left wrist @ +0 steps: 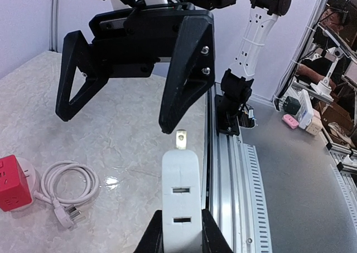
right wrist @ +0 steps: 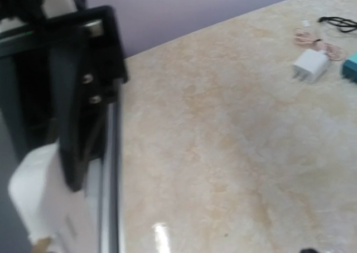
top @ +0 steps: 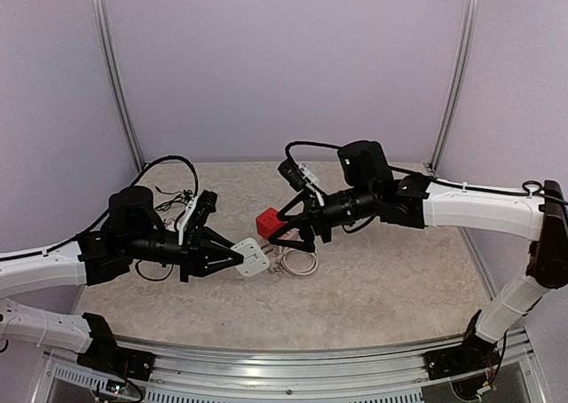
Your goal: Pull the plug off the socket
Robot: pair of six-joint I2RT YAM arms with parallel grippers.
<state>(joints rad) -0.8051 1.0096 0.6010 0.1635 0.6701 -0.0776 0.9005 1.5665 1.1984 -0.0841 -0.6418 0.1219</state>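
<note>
The white plug (left wrist: 180, 189) is clamped between my left gripper's (left wrist: 180, 222) fingers, its metal prong pointing away and bare. It also shows in the top view (top: 252, 257), held by my left gripper (top: 240, 259) well above the table. The red socket cube (left wrist: 13, 181) rests on the table apart from the plug, with a coiled white cord (left wrist: 67, 181) beside it. In the top view the socket (top: 269, 221) sits next to my right gripper (top: 284, 232). My right gripper (left wrist: 116, 122) is open and empty, facing the plug. The right wrist view is blurred and shows the plug (right wrist: 33, 200).
A white charger (right wrist: 312, 64) with a thin cable and a teal object (right wrist: 350, 68) lie far off on the marble table (right wrist: 223, 152). The aluminium rail (left wrist: 234, 169) runs along the table's near edge. Black cables (top: 173, 199) lie behind the left arm.
</note>
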